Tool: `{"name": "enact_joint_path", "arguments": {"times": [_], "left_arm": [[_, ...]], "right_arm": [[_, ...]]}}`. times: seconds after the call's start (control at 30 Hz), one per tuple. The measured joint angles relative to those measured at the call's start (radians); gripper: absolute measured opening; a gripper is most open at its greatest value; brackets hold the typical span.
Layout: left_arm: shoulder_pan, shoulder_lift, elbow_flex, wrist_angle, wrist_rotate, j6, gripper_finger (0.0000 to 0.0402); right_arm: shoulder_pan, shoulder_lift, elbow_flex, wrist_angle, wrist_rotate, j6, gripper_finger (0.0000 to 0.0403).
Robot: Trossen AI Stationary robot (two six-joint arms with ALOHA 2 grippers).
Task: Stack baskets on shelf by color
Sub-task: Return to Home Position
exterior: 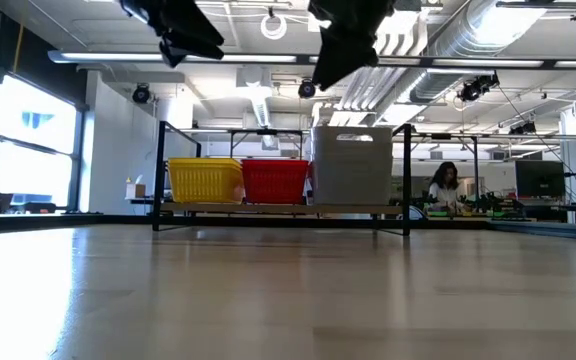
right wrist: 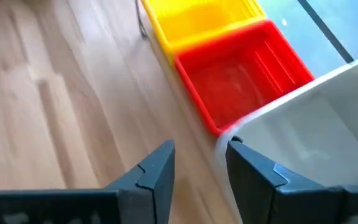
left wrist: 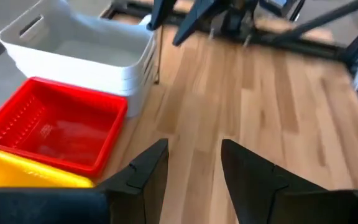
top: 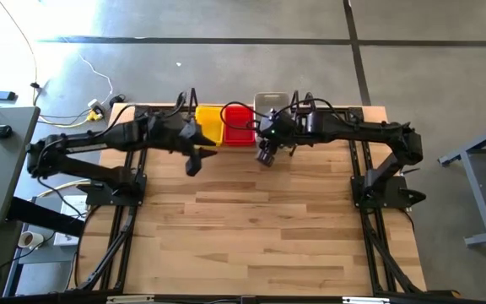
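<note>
Along the table's far edge the black wire shelf (exterior: pixel 268 211) carries the baskets side by side: yellow (exterior: pixel 205 180) on the left, red (exterior: pixel 275 181) in the middle, and a taller stack of grey-white ones (exterior: pixel 352 165) on the right. My left gripper (left wrist: pixel 194 163) hangs open above the table, near the yellow and red baskets (top: pixel 210 123), with nothing between its fingers. My right gripper (right wrist: pixel 201 158) is also open and empty. It sits high in front of the red (right wrist: pixel 241 74) and grey-white (right wrist: pixel 316 130) baskets, pointing down at a slant.
Bare wooden tabletop (top: pixel 251 228) stretches from the shelf to the near edge. Both arms' black frames (top: pixel 369 181) stand at the table's sides. A person (exterior: pixel 442 187) sits in the room beyond the table. Cables lie on the floor at the far left (top: pixel 91 105).
</note>
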Motion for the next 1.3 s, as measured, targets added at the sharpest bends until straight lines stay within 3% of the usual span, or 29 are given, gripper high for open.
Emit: {"name": "enact_joint_path", "arguments": {"times": [0.13, 0.4, 0.7, 0.87, 1.3], "left_arm": [[-0.039, -0.102, -0.139, 0.138, -0.003, -0.031, 0.014], [-0.097, -0.308, -0.377, 0.222, -0.003, -0.047, 0.014], [-0.155, -0.553, -0.614, 0.321, -0.002, -0.139, 0.014], [-0.189, -0.693, -0.694, 0.341, -0.002, -0.194, 0.014], [-0.23, -0.946, -0.851, 0.382, -0.008, -0.204, 0.014]], "right_arm": [[0.033, 0.0, 0.0, 0.063, 0.0, 0.064, 0.013], [0.078, -0.013, 0.008, 0.091, 0.0, 0.174, 0.013], [0.103, -0.024, 0.149, 0.065, 0.003, 0.213, 0.013], [0.103, -0.024, 0.256, -0.051, 0.015, 0.213, 0.013], [0.102, -0.032, 0.49, -0.35, 0.196, 0.071, 0.013]]}}
